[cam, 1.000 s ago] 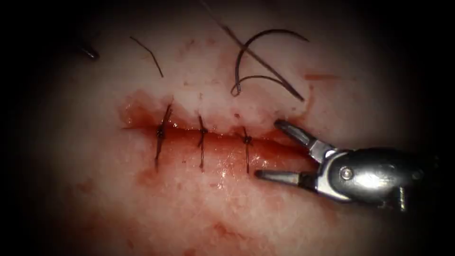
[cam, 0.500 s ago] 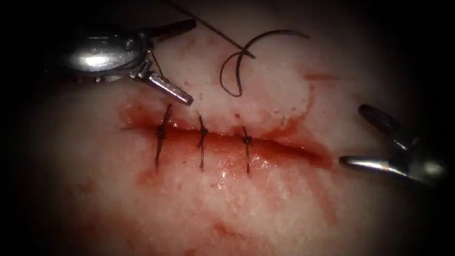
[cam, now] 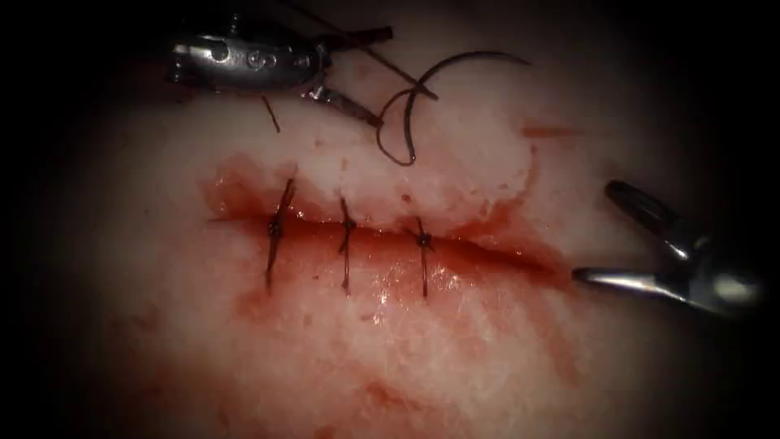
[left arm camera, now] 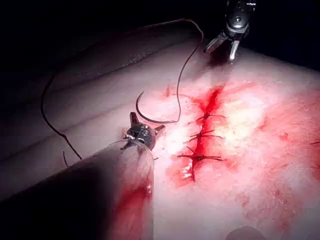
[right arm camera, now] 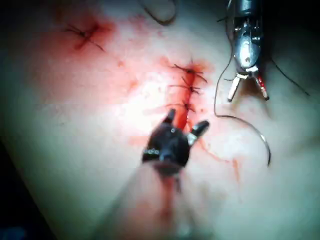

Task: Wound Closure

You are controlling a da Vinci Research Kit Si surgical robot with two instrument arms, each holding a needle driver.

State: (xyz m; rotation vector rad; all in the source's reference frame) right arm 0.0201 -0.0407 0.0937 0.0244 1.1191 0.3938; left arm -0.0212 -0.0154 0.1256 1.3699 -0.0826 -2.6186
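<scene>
Both tools' jaws stand wide open and hold nothing. On the tissue (cam: pixel 487 358), the left tool (cam: pixel 357 77) hovers near the far edge, just beside the curved needle (cam: pixel 422 89), which lies loose on the surface beyond the cut (cam: pixel 487 248), not stuck into it. Thread (cam: pixel 390 146) loops from the needle's end. Three stitches (cam: pixel 347 236) cross the cut's left and middle. The right tool (cam: pixel 597 236) sits off the cut's right end, over the unstitched part.

We could not follow the thread (cam: pixel 341 32) past the left tool (cam: pixel 370 77), where darkness swallowed it. The right tool (cam: pixel 601 236) faded into shadow behind its jaws.
</scene>
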